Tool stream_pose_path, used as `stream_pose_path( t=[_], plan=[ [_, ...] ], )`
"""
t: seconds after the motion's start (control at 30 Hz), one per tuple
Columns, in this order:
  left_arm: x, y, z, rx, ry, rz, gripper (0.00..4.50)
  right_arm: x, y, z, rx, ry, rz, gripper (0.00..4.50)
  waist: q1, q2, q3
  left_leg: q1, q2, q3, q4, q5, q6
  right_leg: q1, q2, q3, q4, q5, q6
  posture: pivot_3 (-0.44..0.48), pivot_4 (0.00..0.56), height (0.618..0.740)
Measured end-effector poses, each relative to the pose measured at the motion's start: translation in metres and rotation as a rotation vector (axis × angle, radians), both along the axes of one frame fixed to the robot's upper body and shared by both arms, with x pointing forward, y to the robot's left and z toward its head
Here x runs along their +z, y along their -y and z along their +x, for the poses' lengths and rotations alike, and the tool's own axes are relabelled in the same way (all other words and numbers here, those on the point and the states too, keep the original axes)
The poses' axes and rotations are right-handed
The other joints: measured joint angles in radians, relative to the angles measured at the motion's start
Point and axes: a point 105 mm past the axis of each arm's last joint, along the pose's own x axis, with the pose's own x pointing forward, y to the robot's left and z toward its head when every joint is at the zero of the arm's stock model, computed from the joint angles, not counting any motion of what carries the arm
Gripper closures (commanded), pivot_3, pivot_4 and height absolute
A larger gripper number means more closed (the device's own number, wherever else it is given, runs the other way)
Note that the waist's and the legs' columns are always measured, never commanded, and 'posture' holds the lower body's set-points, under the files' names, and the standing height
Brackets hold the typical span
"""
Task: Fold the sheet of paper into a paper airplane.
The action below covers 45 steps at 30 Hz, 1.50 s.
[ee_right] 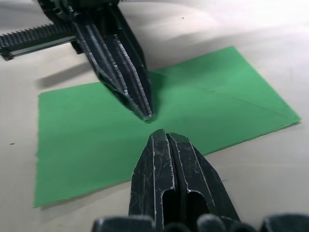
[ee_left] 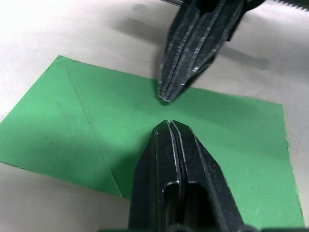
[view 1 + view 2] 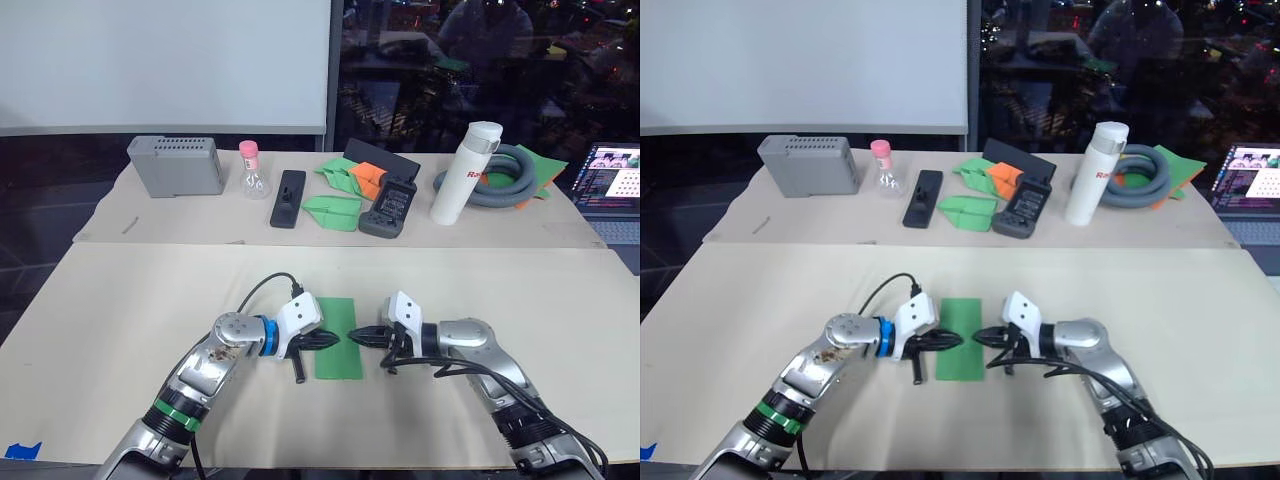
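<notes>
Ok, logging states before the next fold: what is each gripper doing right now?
Left gripper: shut, empty, tip over the sheet of paper.
Right gripper: shut, empty, tip over the same sheet.

The head's two eyes look forward and down over the table (image 3: 120,300), from well back. Each wrist camera sits low and close, looking along its own closed fingers from opposite sides. All four share the paper (image 2: 227,121), where left gripper (image 3: 332,340) and right gripper (image 3: 357,336) meet.

Only partial red lettering, "Ra", reads on the white bottle (image 3: 465,172) at two o'clock on the table.
</notes>
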Motion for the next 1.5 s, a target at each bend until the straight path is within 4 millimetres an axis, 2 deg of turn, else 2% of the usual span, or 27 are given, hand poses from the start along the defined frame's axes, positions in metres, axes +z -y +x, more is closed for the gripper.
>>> stream_pose_path(
  t=[0.17, 0.53, 0.8, 1.0, 1.1, 1.23, 1.3, 1.4, 1.5],
  plan=[
    [0.001, 0.0, 0.001, 0.001, 0.002, 0.001, 4.48, -0.002, -0.002, -0.01, 0.024, -0.031, 0.005, 4.5, 0.0, 0.0, 0.0, 0.0, 0.0, 0.0, 0.0, 0.0, 0.0, 0.0, 0.0, 0.0, 0.0, 0.0, 0.0, 0.0, 0.15, 0.74],
    [0.002, -0.007, 0.005, 0.01, 0.015, 0.032, 4.48, -0.005, 0.003, -0.044, 0.08, -0.093, -0.021, 4.5, 0.004, 0.0, 0.0, -0.001, 0.001, -0.001, 0.0, 0.0, 0.0, 0.0, -0.001, 0.0, -0.002, 0.0, 0.0, 0.0, 0.15, 0.74],
    [0.003, -0.007, 0.007, 0.011, 0.014, 0.034, 4.48, -0.008, 0.003, -0.059, 0.105, -0.127, -0.031, 4.5, 0.011, -0.001, 0.0, -0.001, 0.001, -0.001, 0.0, 0.0, 0.0, 0.0, -0.001, -0.001, -0.003, 0.0, 0.0, 0.0, 0.15, 0.74],
    [0.005, -0.009, 0.009, 0.017, 0.01, 0.023, 4.48, -0.004, 0.006, -0.061, 0.096, -0.145, -0.038, 4.5, 0.015, -0.001, 0.0, -0.002, 0.0, -0.001, 0.0, 0.0, 0.0, -0.001, -0.001, -0.001, -0.003, 0.0, 0.0, 0.0, 0.15, 0.74],
    [0.008, -0.013, 0.009, 0.024, -0.009, 0.012, 4.48, 0.008, 0.013, -0.062, 0.097, -0.188, -0.04, 4.5, 0.019, -0.001, 0.003, -0.006, 0.0, -0.001, 0.001, 0.0, 0.001, -0.003, -0.001, -0.001, -0.003, 0.0, 0.0, 0.0, 0.15, 0.74],
    [0.015, -0.024, 0.007, 0.042, -0.061, 0.005, 4.48, 0.052, 0.016, -0.064, 0.152, -0.211, 0.005, 4.5, 0.018, -0.001, 0.006, -0.007, 0.001, -0.002, 0.001, 0.0, 0.001, -0.004, -0.001, -0.002, -0.003, 0.0, 0.0, 0.0, 0.15, 0.74],
    [0.027, -0.034, 0.005, 0.052, -0.07, -0.022, 4.48, 0.067, 0.02, -0.067, 0.172, -0.233, 0.004, 4.5, 0.021, -0.001, 0.007, -0.01, 0.001, -0.003, 0.001, 0.0, 0.001, -0.007, -0.001, -0.003, -0.003, 0.0, 0.0, 0.0, 0.15, 0.74],
    [0.046, -0.042, 0.003, 0.053, -0.039, -0.055, 4.48, 0.076, 0.023, -0.067, 0.173, -0.247, -0.009, 4.5, 0.024, -0.001, 0.007, -0.021, -0.001, -0.003, 0.003, 0.0, 0.001, -0.019, -0.002, -0.003, -0.001, 0.0, 0.0, 0.0, 0.15, 0.74],
    [0.049, -0.05, 0.006, 0.096, -0.031, -0.042, 4.48, 0.078, 0.025, -0.064, 0.167, -0.239, -0.023, 4.5, 0.027, -0.001, 0.007, -0.023, -0.003, -0.003, 0.004, 0.004, -0.005, -0.019, 0.001, -0.004, -0.001, 0.0, 0.0, 0.0, 0.15, 0.74]
  ],
)
